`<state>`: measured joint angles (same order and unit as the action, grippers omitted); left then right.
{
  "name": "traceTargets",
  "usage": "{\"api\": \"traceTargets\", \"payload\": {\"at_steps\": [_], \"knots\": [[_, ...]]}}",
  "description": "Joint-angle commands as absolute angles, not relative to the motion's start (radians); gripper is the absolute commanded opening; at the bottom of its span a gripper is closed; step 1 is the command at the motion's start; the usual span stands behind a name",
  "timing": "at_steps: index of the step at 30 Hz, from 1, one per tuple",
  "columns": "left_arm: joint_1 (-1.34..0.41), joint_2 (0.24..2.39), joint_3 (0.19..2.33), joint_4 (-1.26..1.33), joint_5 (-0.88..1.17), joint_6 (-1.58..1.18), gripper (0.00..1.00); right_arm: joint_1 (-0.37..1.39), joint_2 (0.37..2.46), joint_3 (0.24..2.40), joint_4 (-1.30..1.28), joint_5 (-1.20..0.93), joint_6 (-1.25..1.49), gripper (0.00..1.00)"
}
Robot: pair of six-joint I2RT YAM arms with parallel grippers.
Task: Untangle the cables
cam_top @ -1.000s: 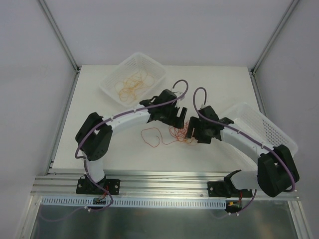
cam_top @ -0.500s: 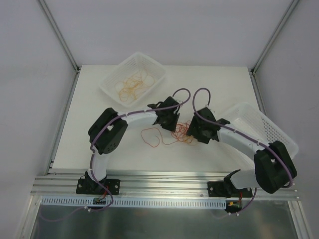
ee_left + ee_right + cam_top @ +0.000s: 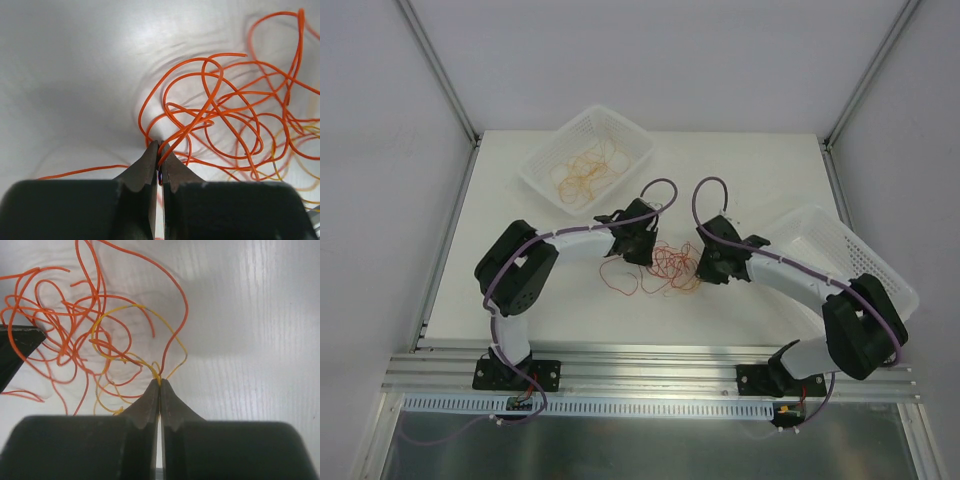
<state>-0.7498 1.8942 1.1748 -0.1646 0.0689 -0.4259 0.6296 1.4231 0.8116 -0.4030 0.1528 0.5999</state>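
The cables (image 3: 667, 268) lie as a tangle of thin orange, red and yellow loops on the white table between my two arms. My left gripper (image 3: 642, 250) is at the tangle's left side. In the left wrist view it (image 3: 160, 149) is shut on orange strands (image 3: 220, 110) pinched at its tips. My right gripper (image 3: 704, 266) is at the tangle's right side. The right wrist view shows it (image 3: 159, 383) shut on a yellow strand (image 3: 131, 357), with a red strand (image 3: 177, 335) running right by the tips. One loose red loop (image 3: 620, 276) trails left of the tangle.
A white mesh basket (image 3: 625, 133) at the back left holds more orange loops (image 3: 585, 172). A second white basket (image 3: 850, 250) stands at the right, partly under the right arm. Metal frame posts rise at the table's back corners. A dark finger (image 3: 15, 350) of the left gripper shows in the right wrist view.
Both grippers have come down onto the tangle from either side and closed on strands. The left arm's elbow has swung back left.
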Motion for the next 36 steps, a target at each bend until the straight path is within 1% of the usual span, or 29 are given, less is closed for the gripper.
{"api": "traceTargets", "payload": {"at_steps": [1,4,10,14,18,21,26,30,34,36], "knots": [[-0.684,1.836,1.103,-0.225,0.003,-0.446,0.00,0.643,1.324,0.913,-0.497,0.221,0.529,0.01],[-0.646,1.822,1.062,-0.225,0.005,-0.451,0.00,0.640,1.261,0.994,-0.572,0.238,0.425,0.01],[-0.606,1.798,1.008,-0.224,-0.015,-0.454,0.00,0.608,1.151,1.164,-0.686,0.195,0.174,0.01],[-0.598,1.796,0.997,-0.221,-0.014,-0.451,0.00,0.549,1.077,1.348,-0.782,0.172,0.080,0.01],[-0.595,1.796,0.993,-0.219,-0.012,-0.453,0.00,0.511,1.019,1.497,-0.802,0.120,-0.032,0.01],[-0.594,1.798,0.991,-0.219,-0.005,-0.456,0.00,0.503,0.977,1.595,-0.798,0.129,-0.081,0.01],[-0.594,1.787,0.986,-0.216,-0.002,-0.457,0.00,0.502,0.916,1.658,-0.741,0.112,-0.124,0.01],[-0.586,1.798,0.976,-0.215,-0.003,-0.463,0.00,0.500,0.865,1.704,-0.709,0.143,-0.155,0.01],[-0.577,1.780,0.959,-0.215,-0.003,-0.472,0.00,0.500,0.802,1.654,-0.629,0.092,-0.156,0.01],[-0.577,1.761,0.953,-0.215,-0.002,-0.477,0.00,0.500,0.817,1.608,-0.626,0.049,-0.132,0.01]]}}
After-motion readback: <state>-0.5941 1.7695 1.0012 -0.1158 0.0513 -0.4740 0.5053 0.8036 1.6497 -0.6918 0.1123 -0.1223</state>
